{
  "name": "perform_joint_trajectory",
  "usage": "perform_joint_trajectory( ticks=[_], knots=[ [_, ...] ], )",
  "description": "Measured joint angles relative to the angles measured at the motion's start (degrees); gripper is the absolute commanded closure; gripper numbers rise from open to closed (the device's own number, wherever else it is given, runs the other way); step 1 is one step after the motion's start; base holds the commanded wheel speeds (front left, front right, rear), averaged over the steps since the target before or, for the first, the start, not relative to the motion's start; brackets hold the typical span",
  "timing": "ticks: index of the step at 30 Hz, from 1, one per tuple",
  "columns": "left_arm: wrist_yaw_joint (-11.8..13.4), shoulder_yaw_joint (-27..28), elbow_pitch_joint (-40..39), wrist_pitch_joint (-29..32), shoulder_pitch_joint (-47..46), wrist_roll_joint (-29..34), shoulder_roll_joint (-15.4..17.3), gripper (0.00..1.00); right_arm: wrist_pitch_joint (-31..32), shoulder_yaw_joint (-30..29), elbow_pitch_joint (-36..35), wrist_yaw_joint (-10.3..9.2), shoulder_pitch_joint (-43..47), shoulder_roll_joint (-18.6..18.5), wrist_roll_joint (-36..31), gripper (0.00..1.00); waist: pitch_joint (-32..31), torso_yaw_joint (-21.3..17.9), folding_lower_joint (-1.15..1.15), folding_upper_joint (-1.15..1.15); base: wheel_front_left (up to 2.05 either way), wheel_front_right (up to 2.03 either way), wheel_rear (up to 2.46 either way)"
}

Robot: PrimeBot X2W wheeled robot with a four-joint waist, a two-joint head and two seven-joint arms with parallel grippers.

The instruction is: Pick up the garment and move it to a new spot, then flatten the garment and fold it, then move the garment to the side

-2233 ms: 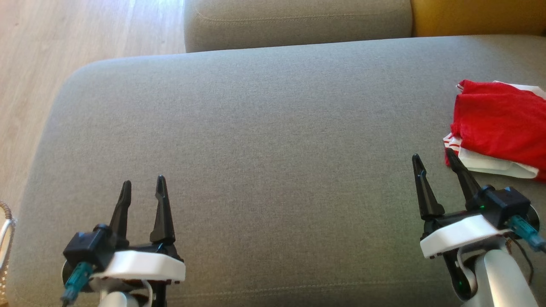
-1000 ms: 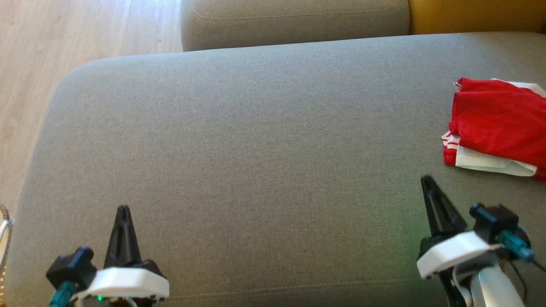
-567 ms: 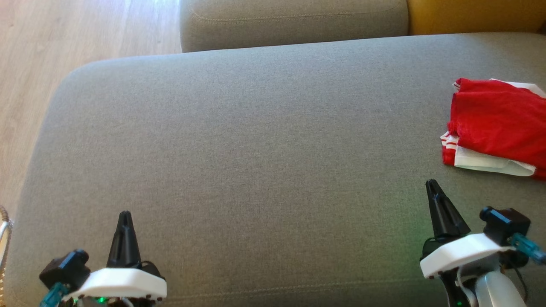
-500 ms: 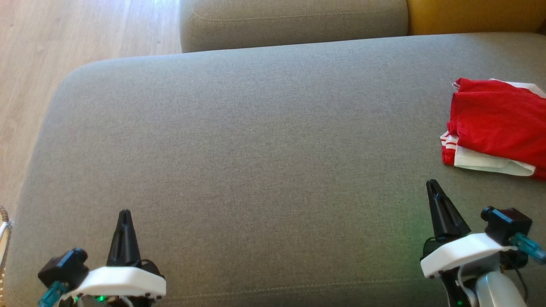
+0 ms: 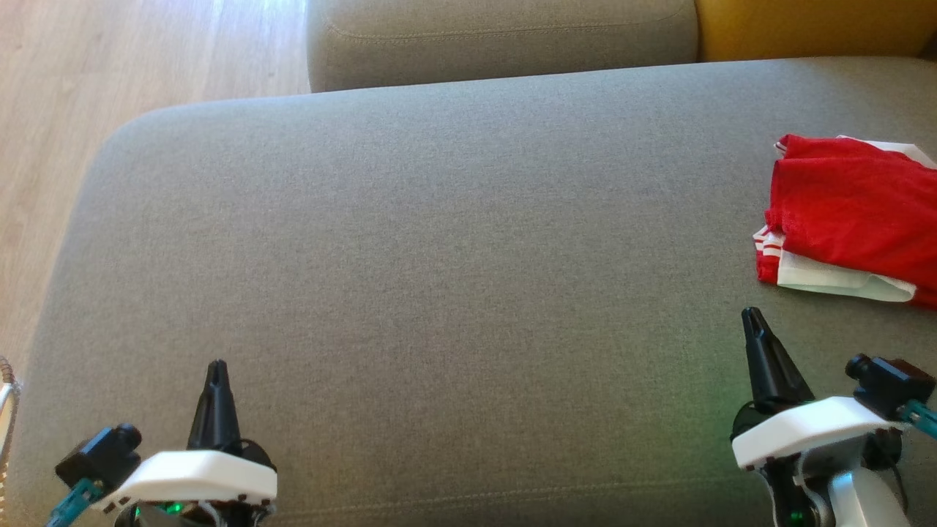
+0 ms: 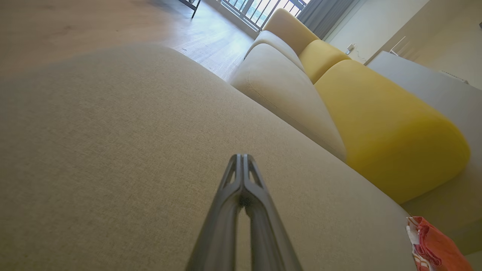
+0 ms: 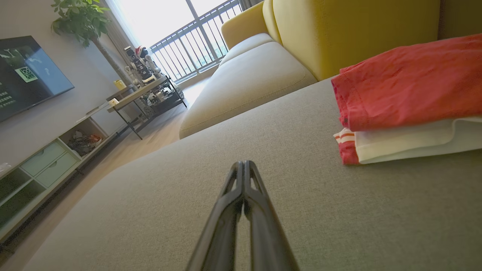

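While you are viewing from the head, one red garment (image 5: 849, 212) is lying at the right edge of the seat (image 5: 439, 256), near your right gripper (image 5: 754, 318), well apart from your left gripper (image 5: 217, 369). Two wrist views are showing both grippers' fingers (image 6: 220, 233) pressed together, empty.

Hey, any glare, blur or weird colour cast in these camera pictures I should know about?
Head view: sun washes out the wooden floor, and a green glow tints the sofa cushion beside the right gripper. Left wrist view: the floor and the cushion's far edge look soft. Right wrist view: the window is blown out white, the garment sharp.
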Motion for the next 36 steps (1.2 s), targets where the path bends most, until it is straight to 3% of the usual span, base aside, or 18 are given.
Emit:
perform_joint_trajectory(
  ticks=[36],
  knots=[
    [-3.5,2.1,2.8,5.4,-2.8,-20.8,0.4,1.0,5.9,-1.2,-0.4,0.0,0.0,0.1,24.6,1.0,-0.4,-0.4,0.0,0.0,0.0,0.0,0.0]
  ],
)
